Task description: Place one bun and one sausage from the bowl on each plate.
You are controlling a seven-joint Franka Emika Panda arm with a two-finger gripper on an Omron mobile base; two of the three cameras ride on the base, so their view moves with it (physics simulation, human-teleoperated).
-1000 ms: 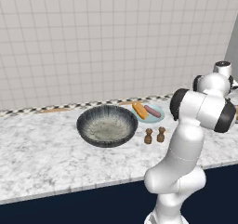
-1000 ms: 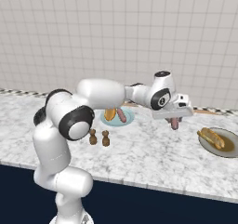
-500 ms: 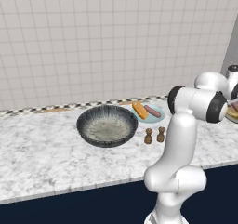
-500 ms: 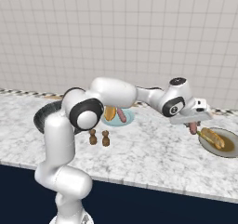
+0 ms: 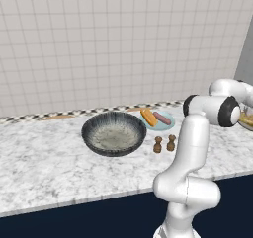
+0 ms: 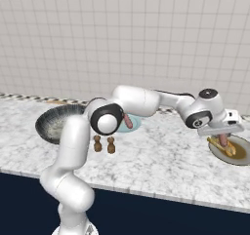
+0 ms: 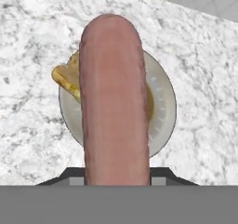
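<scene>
Claw [image 6: 222, 137] clamped on sausage [image 7: 115, 102], hanging above right plate [image 7: 162, 102] beside bun [image 7: 67, 76], poised for release; bowl [image 5: 113, 132] far left.

Arm swung further to the right across the surface [image 6: 161, 166] over the last second, carrying the gripper [image 6: 223, 140] from a position between the pale blue plate [image 6: 131, 127] and the brownish-rimmed plate [image 6: 242, 157] to directly above the brownish-rimmed plate. Sausage [image 6: 223, 140], clamped upright between the jaws throughout, moved along with it and now hangs over the bun [image 6: 217, 143] lying on that plate. In the left base view, forearm and wrist now extended past the right edge, with the elbow joint [image 5: 228, 111] shifted slightly higher.
</scene>
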